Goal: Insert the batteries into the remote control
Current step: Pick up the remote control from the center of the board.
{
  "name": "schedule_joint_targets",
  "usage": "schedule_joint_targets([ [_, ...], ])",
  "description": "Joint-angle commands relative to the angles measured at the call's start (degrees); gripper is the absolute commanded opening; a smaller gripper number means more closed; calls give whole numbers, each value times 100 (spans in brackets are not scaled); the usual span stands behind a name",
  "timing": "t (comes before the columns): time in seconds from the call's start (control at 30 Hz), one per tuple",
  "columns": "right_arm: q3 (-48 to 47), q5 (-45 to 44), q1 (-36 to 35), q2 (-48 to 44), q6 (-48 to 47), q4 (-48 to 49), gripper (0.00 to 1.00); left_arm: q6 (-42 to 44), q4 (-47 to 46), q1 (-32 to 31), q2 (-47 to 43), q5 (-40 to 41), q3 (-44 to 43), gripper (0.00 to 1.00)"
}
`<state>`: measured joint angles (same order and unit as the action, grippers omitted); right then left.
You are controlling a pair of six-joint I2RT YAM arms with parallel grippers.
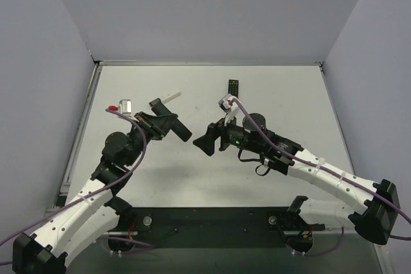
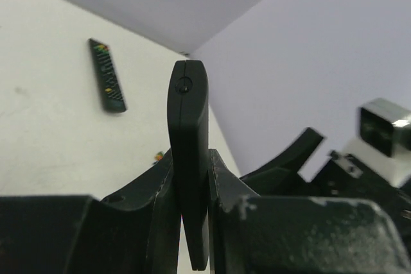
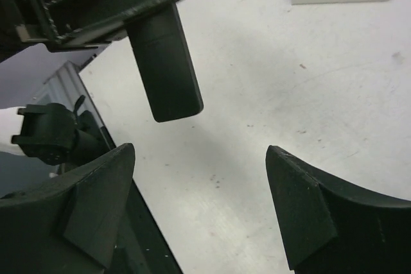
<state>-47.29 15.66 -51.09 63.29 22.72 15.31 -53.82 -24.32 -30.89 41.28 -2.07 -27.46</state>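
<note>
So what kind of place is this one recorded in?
Probably a lab test bench rather than a home: a bare white table boxed in by plain grey panels, a left arm and a right arm bolted at its near edge, and a buttoned remote laid out like a prop.

No legible text anywhere; buttoned remote (image 2: 106, 75) markings too small to read.
</note>
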Motion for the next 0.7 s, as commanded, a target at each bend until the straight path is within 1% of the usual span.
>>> schedule_joint_targets([
  [0.0, -641, -538, -164, 227, -1471, -749, 78, 407, 1946, 31, 29, 699, -426, 0],
  [0.1, -1131, -573, -313, 657, -1762, -967, 77, 399, 2211, 31, 91, 743, -470, 0],
  [0.27, -1704, -555, -586, 1412, -1973, -1127, 75, 390, 2300, 31, 100, 813, -462, 0],
  [0.43, -2135, -415, -674, 1924, -1894, -1285, 73, 364, 2282, 31, 109, 804, -444, 0],
  [0.67, -2338, -415, -815, 2407, -1622, -1206, 70, 364, 2186, 31, 82, 760, -374, 0],
])
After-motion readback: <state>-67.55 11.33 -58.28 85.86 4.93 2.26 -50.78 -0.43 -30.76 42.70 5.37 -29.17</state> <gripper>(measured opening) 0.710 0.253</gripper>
